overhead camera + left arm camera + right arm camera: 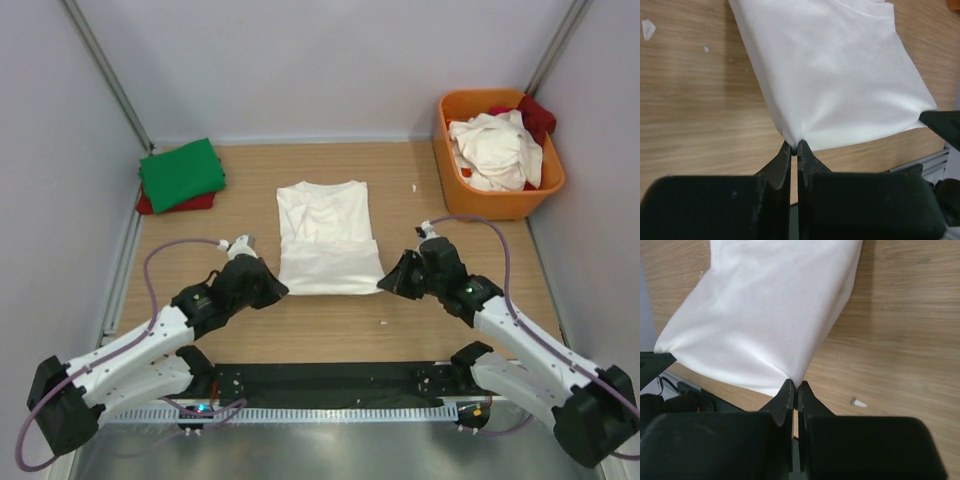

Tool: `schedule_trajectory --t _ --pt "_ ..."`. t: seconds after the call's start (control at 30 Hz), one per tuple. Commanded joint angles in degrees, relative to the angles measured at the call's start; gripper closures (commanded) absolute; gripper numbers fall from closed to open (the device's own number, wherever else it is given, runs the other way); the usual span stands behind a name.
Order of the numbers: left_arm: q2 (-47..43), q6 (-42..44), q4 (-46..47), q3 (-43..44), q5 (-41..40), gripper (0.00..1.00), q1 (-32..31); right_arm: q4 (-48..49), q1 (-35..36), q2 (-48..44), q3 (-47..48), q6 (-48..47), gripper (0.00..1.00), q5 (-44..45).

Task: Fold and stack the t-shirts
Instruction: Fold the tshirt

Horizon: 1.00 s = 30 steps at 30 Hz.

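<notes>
A white t-shirt [325, 235] lies partly folded in the middle of the table, its near edge doubled over. My left gripper [279, 289] is shut on its near-left corner, pinching white cloth [840, 75] between the fingertips. On the near-right corner my right gripper [383, 285] is shut, the cloth [765, 315] bunched at its tips. A folded green t-shirt [181, 172] rests on a red one [190, 204] at the far left. More t-shirts, white [497, 150] and red [537, 113], lie crumpled in the orange tub [500, 203].
The orange tub stands at the far right beside the wall. Grey walls close in the table on the left, back and right. Small white scraps [858, 402] lie on the wood. A black strip [330, 383] runs along the near edge between the arm bases.
</notes>
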Motion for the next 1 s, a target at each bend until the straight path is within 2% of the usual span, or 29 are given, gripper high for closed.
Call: schedule_trajectory --t 0.0,0.1,0.23,0.47,0.67,0.87,0.97 --pt "-6.1 -4.9 -13.6 2.7 -6.0 1.0 -2.7 -15.1 0.8 -8.0 3.9 0.2 0.99 4.7" --pt "-8.5 -3.4 -19.7 7.6 -7.5 1.0 -3.2 -19.4 0.8 -8.9 9.1 -0.5 0.99 5.8" --pt "-5.7 2.7 -25.8 17.2 -12.1 1.0 -3.2 -22.1 0.8 -2.9 17.0 -4.6 0.99 8.7" --pt "9.8 14.5 -32.2 36.7 -18.9 1.0 -2.2 -23.8 0.0 11.0 33.0 -11.7 0.99 16.4" --pt "18.4 19.9 -27.9 40.9 -13.5 1.0 4.2 -21.2 -2.6 21.5 38.9 -14.7 0.99 15.1" --pt "28.0 24.7 -23.1 45.4 -3.6 1.0 14.4 -18.6 -7.1 30.1 44.5 -16.7 0.99 12.7" --pt "38.2 28.1 -22.8 53.8 -0.1 0.97 18.8 -17.0 -10.5 37.8 48.6 -16.7 0.98 13.8"
